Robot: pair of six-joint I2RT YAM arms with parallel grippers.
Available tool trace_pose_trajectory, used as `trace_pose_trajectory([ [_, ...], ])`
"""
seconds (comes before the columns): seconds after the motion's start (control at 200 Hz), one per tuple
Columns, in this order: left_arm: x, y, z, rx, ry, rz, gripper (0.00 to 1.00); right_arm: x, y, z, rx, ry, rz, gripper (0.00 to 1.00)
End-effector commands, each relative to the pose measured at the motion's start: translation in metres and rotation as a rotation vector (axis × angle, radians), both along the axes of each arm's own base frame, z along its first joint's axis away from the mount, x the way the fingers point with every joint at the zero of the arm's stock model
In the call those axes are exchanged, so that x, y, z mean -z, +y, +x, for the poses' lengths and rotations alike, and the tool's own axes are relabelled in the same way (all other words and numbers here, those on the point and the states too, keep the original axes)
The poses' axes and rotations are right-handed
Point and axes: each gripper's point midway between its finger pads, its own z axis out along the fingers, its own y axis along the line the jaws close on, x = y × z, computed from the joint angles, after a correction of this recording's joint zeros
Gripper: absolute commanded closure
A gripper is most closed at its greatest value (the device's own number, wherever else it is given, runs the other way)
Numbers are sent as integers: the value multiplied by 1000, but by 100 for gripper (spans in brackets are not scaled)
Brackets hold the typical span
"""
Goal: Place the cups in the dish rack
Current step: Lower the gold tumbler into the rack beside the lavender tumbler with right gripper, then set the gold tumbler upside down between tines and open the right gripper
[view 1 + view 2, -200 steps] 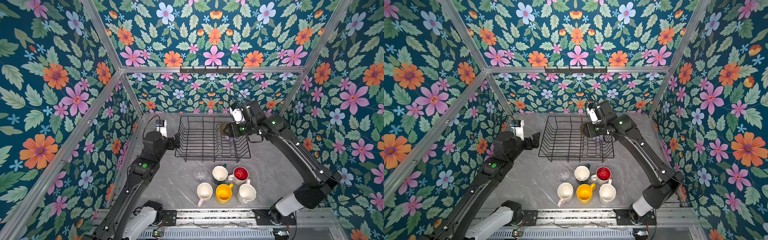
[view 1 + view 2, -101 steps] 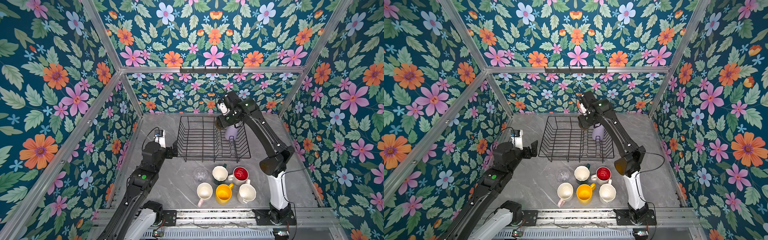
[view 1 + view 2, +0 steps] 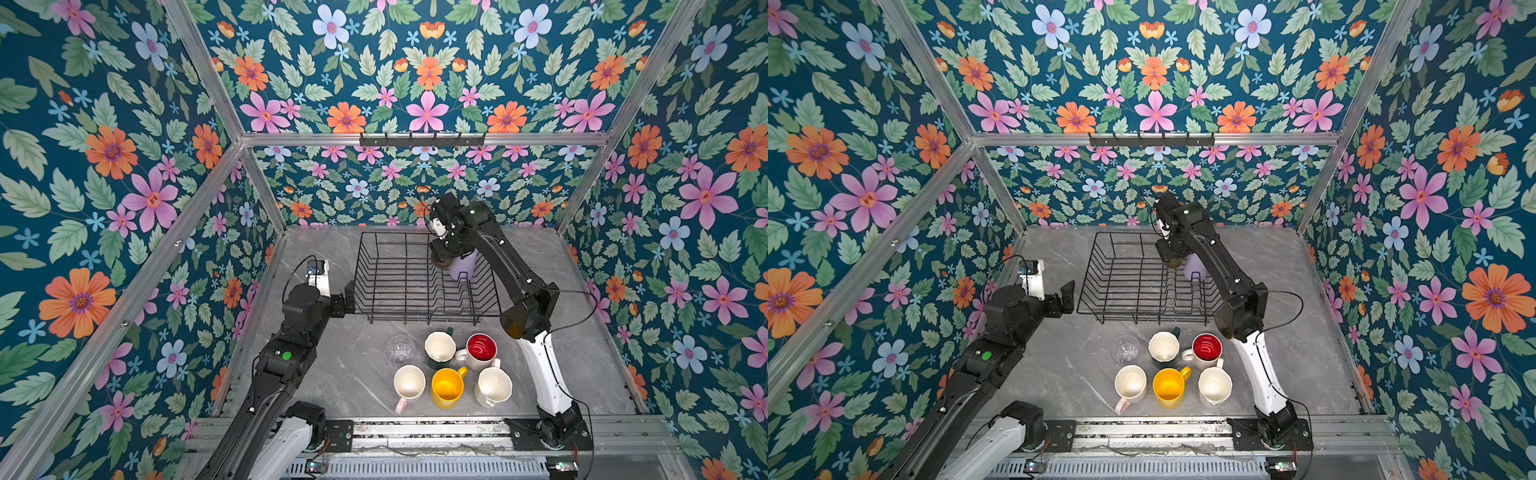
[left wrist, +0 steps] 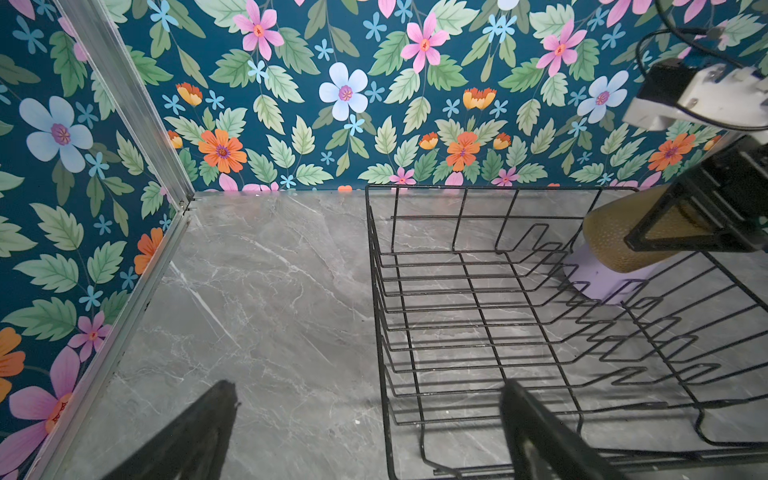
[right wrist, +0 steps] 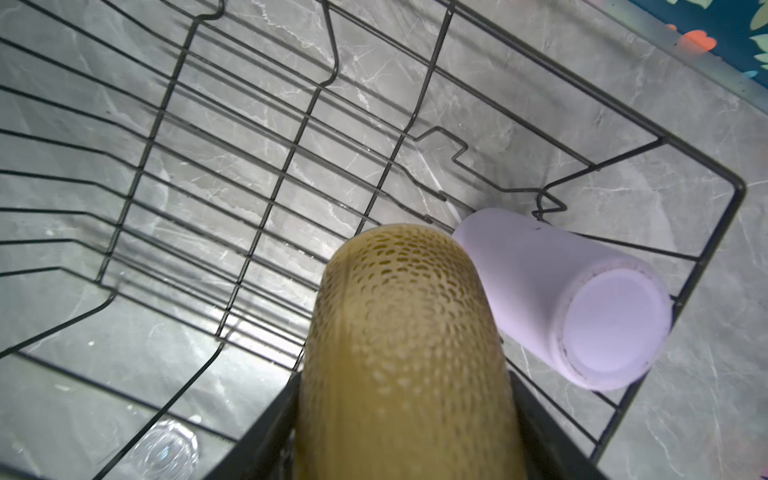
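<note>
The right gripper (image 5: 403, 380) is clenched on the sides of the olive-amber glass (image 5: 399, 316) and holds it tilted above the far right part of the dish rack (image 3: 395, 282). It hangs clear of the wires, probably so that it can go down just left of the lilac tumbler (image 5: 582, 299). The tumbler already stands in the rack's far right corner, mouth down and leaning a little. It is close beside the glass, and the upright dividers below leave only narrow slots, so both could catch the glass on its way down. Which end of the glass leads is hard to tell. The left gripper (image 3: 345, 298) is spread wide and empty, just off the rack's near left corner and out of the way. On the table (image 3: 357, 386), near the rack's front, wait the clear glass (image 3: 400, 349), dark green mug (image 3: 439, 347), red-lined white mug (image 3: 481, 347), pale pink mug (image 3: 409, 381), yellow mug (image 3: 446, 386) and white mug (image 3: 494, 386).
</note>
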Motion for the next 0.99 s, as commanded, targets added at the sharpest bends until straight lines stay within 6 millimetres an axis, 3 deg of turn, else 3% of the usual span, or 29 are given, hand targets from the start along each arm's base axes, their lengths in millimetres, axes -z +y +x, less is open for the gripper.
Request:
trace_pose_trajectory([
  [0.0,-5,0,1,-1,-18,-6,0,6,1,11,-6,-29,-17,100],
  [0.545,-4,0,1,2,-14,-6,0,49,5,38,4,-44,-79,100],
  [0.99,-2,-1,1,3,-4,-8,0,83,6,38,0,11,-112,100],
])
